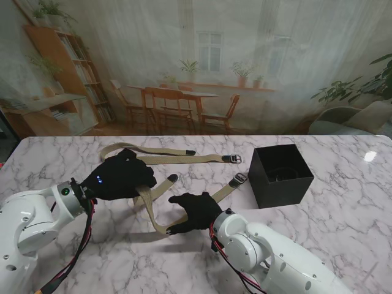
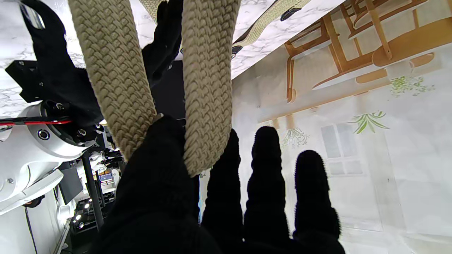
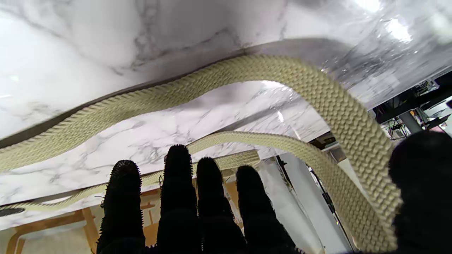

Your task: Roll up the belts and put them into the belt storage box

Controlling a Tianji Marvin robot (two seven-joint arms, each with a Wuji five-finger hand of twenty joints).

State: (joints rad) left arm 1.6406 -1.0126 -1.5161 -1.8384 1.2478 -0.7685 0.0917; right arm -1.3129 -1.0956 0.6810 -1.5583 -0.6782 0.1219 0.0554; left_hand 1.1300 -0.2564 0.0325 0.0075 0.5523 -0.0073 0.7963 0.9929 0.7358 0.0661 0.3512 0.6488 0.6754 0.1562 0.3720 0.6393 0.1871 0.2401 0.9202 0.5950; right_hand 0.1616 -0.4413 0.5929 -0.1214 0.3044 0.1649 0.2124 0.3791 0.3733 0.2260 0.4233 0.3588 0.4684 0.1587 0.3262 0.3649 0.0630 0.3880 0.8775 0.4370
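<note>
Lying on marble, two belts [image 1: 160,154], one black box [image 1: 279,174]

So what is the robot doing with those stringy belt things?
It is working on a tan woven belt. The left hand holds a loop of it lifted off the marble table, and the right hand is open just above the same belt closer to me. A second belt lies flat farther away. The black storage box waits on the right, and a dark rolled belt can be seen inside it.
</note>
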